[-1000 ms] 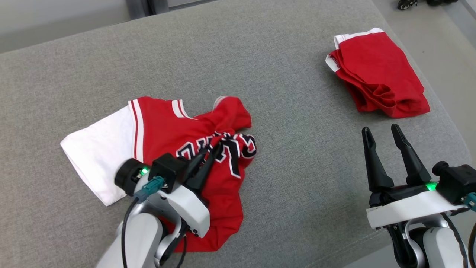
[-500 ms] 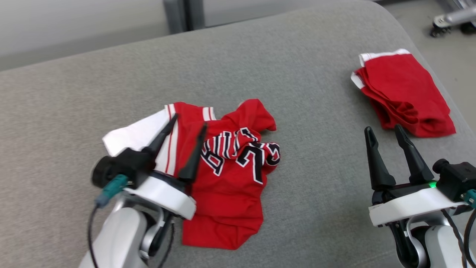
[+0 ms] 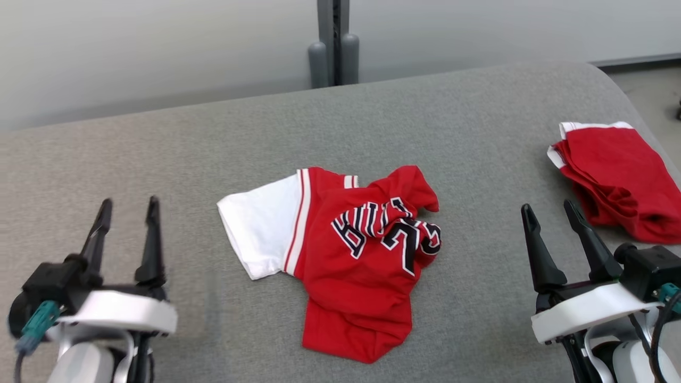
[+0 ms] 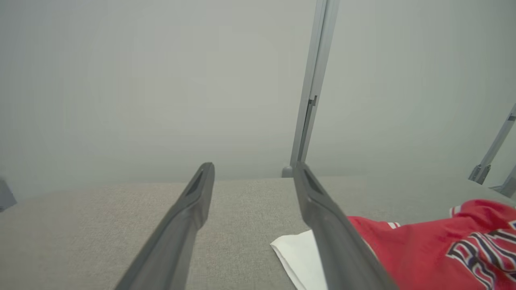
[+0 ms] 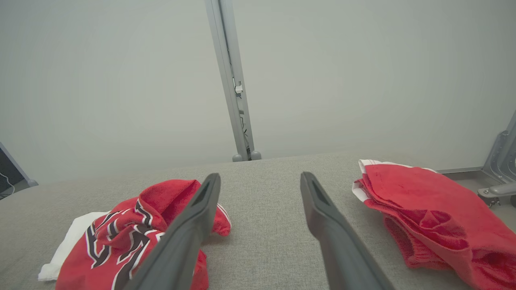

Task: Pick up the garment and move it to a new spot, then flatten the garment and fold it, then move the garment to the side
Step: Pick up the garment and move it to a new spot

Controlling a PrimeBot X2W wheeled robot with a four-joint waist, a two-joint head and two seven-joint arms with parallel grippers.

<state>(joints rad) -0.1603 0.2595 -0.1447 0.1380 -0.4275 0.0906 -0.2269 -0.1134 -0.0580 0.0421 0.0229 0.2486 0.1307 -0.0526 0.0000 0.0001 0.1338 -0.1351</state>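
Pale grey wall [image 3: 159, 53] with a grey metal post [image 3: 334, 42] behind a grey fabric-covered surface [image 3: 213, 149]

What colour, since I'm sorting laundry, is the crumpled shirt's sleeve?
The sleeve is white, best seen in the head view.

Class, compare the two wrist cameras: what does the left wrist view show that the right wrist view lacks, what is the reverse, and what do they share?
Left wrist view: the left end effector, open, over bare grey cushion. Right wrist view: the right end effector, open, and a folded red garment lying to its right. Shared: the crumpled red jersey, the cushion, and the upright metal post behind it.
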